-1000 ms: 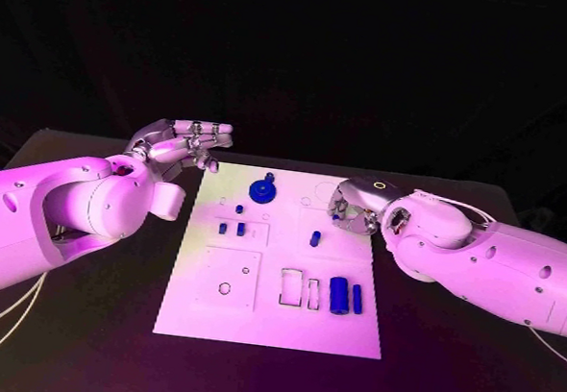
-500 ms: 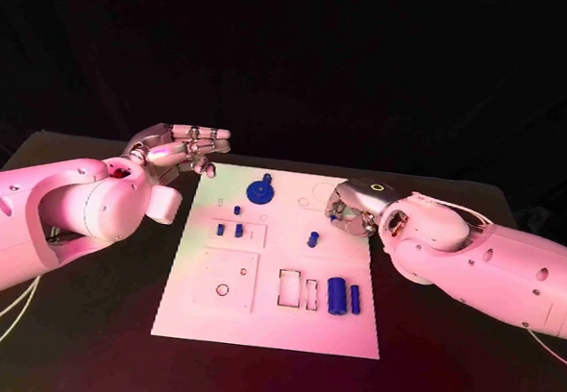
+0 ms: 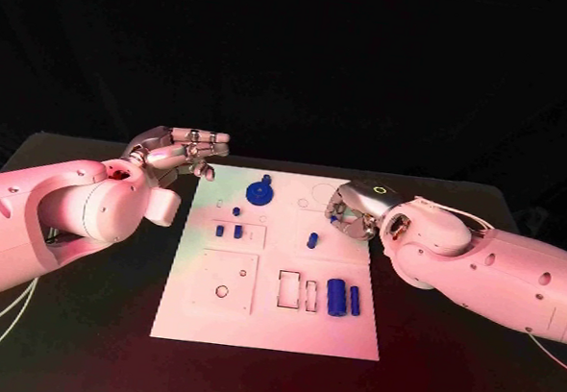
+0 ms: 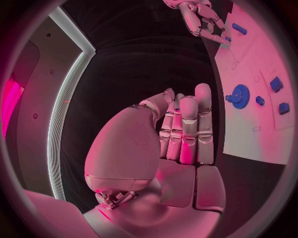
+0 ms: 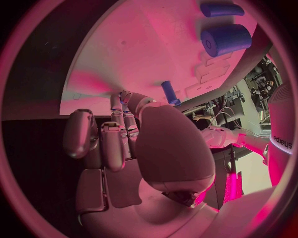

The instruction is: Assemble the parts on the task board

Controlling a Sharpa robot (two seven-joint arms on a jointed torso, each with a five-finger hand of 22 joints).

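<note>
Hands have barely shifted over the last second: left hand (image 3: pixel 181 150) stays at upper left, off the task board's (image 3: pixel 268 325) corner, fingers straight and empty. Right hand (image 3: pixel 353 209) stays at the board's right edge, fingers curled around a small blue peg. Blue gear (image 3: pixel 261 191), other small pegs (image 3: pixel 312 240) and cylinder (image 3: pixel 337 295) lie untouched, so assembly hasn't advanced.
</note>
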